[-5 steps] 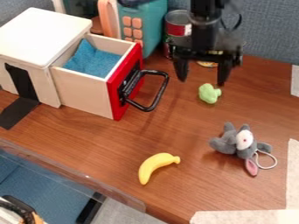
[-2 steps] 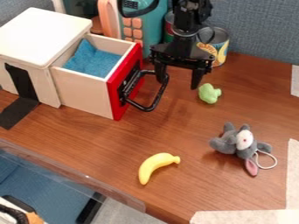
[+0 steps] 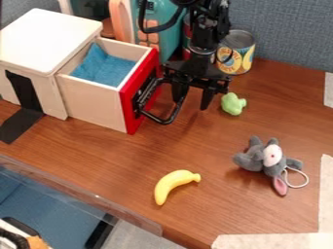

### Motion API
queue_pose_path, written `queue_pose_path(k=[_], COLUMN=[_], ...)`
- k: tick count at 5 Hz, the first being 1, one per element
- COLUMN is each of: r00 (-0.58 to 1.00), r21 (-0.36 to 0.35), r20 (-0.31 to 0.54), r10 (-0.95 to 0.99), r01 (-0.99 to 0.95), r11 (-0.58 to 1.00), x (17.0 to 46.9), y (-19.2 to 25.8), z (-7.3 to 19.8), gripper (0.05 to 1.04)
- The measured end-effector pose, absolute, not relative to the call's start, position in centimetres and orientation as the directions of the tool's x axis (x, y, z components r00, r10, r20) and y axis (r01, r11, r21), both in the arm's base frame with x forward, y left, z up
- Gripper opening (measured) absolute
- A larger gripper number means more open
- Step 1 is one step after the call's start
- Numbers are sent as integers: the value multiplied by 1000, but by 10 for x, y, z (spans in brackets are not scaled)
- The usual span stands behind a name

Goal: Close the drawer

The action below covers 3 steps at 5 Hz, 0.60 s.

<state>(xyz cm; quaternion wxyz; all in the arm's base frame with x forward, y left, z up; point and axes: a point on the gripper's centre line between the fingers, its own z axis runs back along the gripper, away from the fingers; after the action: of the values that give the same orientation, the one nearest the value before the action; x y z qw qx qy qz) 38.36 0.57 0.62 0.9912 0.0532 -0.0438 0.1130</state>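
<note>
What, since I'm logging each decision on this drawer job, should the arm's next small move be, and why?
Probably a gentle push toward the white-topped cabinet: the drawer stands out from it, and the open gripper is at the black handle, on the drawer's front side. I can't tell whether it touches the handle, so starting slowly seems wise.

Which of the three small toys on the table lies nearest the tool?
The light green toy, just right of the tool in the view; the yellow banana and grey plush mouse lie farther away.
</note>
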Motion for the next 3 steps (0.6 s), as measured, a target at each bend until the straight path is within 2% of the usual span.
queue_pose_path(k=[1, 2, 3], r00=[976, 967, 930], r21=[119, 153, 167], r20=[61, 121, 165], r10=[209, 224, 328], r01=[-215, -241, -354], r11=[969, 958, 920], x=[359, 352, 357], y=[5, 10, 39], z=[3, 22, 28], gripper=[371, 182, 130])
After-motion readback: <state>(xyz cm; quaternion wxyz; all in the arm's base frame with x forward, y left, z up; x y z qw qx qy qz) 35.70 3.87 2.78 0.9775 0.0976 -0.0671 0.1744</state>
